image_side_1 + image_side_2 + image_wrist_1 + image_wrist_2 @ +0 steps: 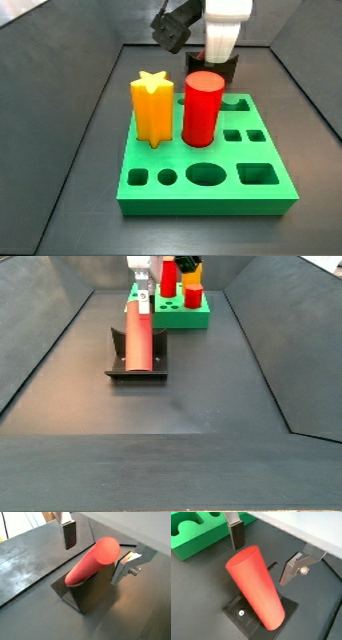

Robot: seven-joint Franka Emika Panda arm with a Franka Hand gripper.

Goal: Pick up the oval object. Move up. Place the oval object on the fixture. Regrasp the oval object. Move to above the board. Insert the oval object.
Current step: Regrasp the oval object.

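The oval object, a long salmon-red peg, leans tilted in the notch of the black fixture; it also shows in the other wrist view and in a side view. My gripper is open. Its two fingers stand apart on either side of the peg's raised end and touch nothing. In a side view the gripper hangs just above that end. The green board lies in front of the fixture in the other side view, and there the gripper hides the peg.
A yellow star peg and a bright red round cylinder stand upright in the board, whose corner lies near one finger. Several holes of the board are open. Sloping dark walls enclose the floor.
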